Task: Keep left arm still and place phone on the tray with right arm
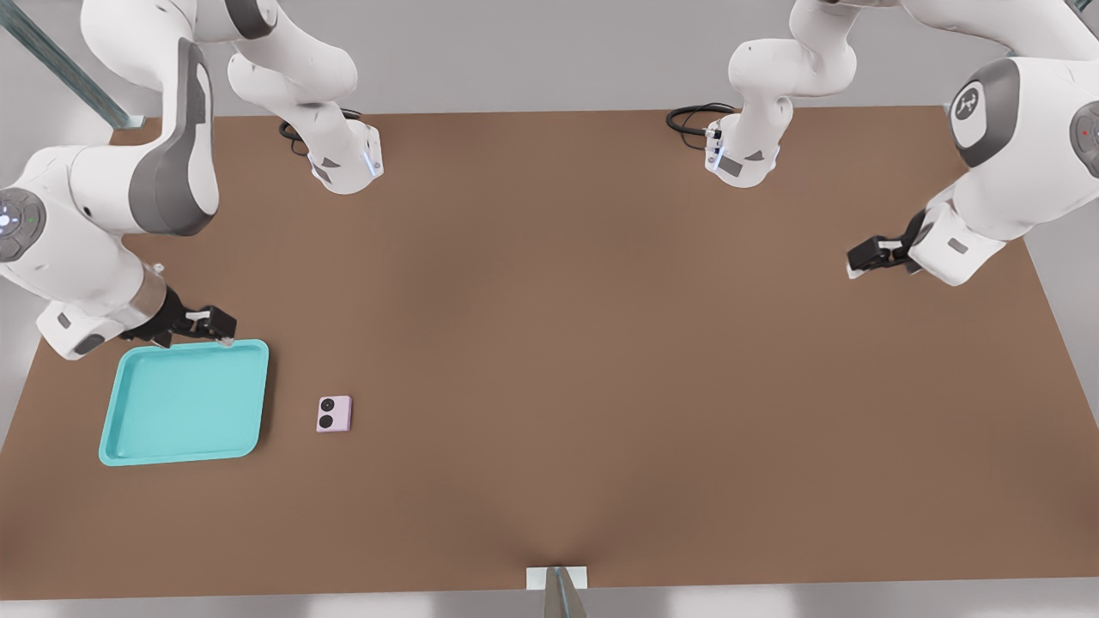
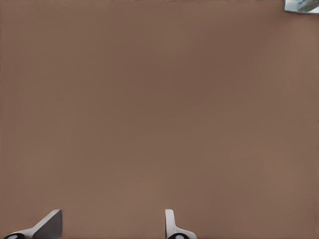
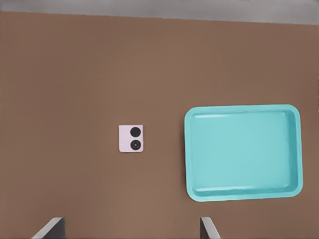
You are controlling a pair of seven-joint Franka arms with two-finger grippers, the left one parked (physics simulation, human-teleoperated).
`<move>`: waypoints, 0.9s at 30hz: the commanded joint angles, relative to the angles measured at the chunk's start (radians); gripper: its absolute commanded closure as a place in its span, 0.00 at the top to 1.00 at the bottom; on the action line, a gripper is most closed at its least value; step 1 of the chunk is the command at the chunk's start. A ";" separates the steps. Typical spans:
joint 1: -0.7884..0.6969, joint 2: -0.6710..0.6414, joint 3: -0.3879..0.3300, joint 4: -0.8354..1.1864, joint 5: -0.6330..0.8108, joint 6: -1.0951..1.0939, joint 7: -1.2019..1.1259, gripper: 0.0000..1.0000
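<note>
Phone [image 1: 334, 414], small lilac slab, beside smooth turquoise tray [image 1: 129, 446]; gripper [image 1: 225, 330] apparently open, empty.

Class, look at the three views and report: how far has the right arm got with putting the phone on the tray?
Done: nothing yet. The phone lies flat on the table, apart from the tray, on the front view's right of it. In hand: the gripper hangs open above the tray's far rim, holding nothing. Left: reach the phone, grasp it, lift it and set it inside the tray.

The front view looks steeply down over the whole table [image 1: 601, 343]. The right wrist view faces down from higher up, sharing the tray [image 3: 244, 191] [image 1: 116, 429] and phone [image 3: 131, 138] [image 1: 334, 414], with the gripper [image 3: 130, 230] [image 1: 206, 324] spread at its edge.
</note>
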 commanded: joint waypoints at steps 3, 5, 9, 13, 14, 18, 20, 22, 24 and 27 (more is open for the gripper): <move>0.001 0.019 0.003 0.020 -0.006 0.105 0.023 1.00; 0.072 0.160 -0.002 0.095 -0.027 0.105 0.037 1.00; 0.144 0.427 0.034 0.222 -0.043 0.226 0.266 1.00; 0.089 0.426 0.034 0.058 -0.032 0.425 0.264 1.00; 0.064 0.389 0.055 -0.041 -0.032 0.508 0.266 1.00; 0.067 0.374 0.060 -0.117 -0.030 0.545 0.266 1.00; 0.066 0.403 0.066 -0.115 -0.030 0.554 0.266 1.00; 0.067 0.427 0.080 -0.114 -0.032 0.557 0.266 1.00; 0.067 0.405 0.081 -0.163 -0.033 0.565 0.264 1.00; 0.069 0.372 0.081 -0.302 -0.037 0.689 0.263 1.00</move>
